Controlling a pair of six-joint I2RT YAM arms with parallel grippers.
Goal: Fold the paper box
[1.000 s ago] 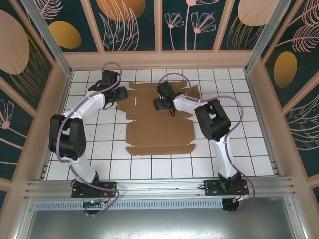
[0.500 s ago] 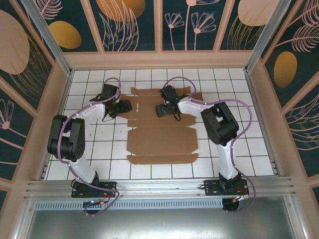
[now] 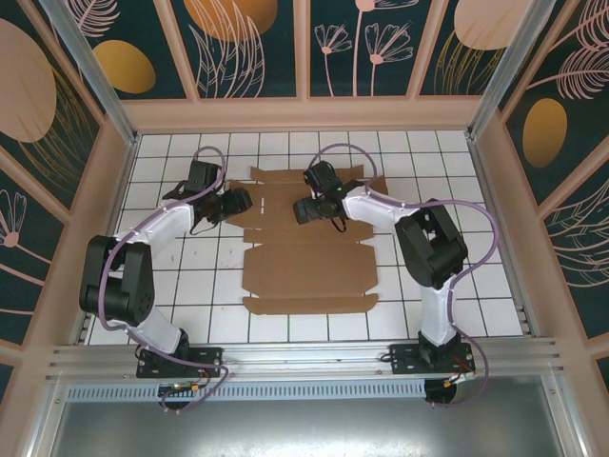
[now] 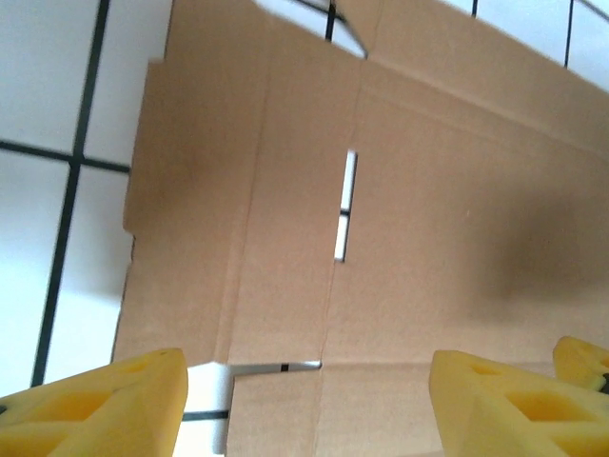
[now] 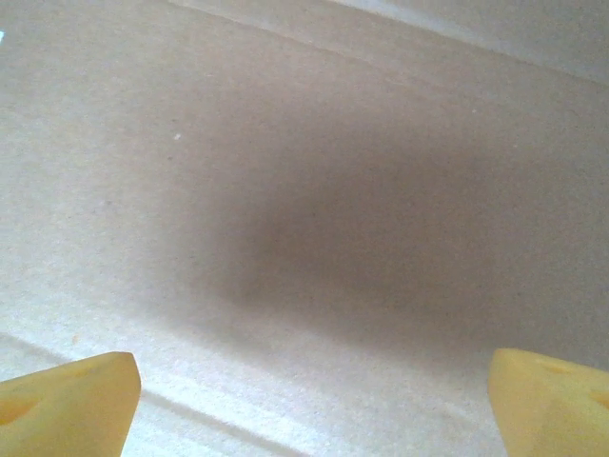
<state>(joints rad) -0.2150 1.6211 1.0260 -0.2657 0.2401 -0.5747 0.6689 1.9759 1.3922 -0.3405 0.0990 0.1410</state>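
The yellow-fingered left gripper (image 3: pixel 240 202) and right gripper (image 3: pixel 301 209) hover spread wide, holding nothing, over the far flaps of the flat brown die-cut cardboard box (image 3: pixel 304 271), unfolded on the white tiled table (image 3: pixel 428 286). Folding seems unstarted; next, a flap edge needs pinching and lifting along its crease.

L arm (image 3: pixel 162 224), R arm (image 3: pixel 376 205) both extended fwd, L fingers (image 4: pixel 95 405) apart, R fingers (image 5: pixel 67 400) wider.
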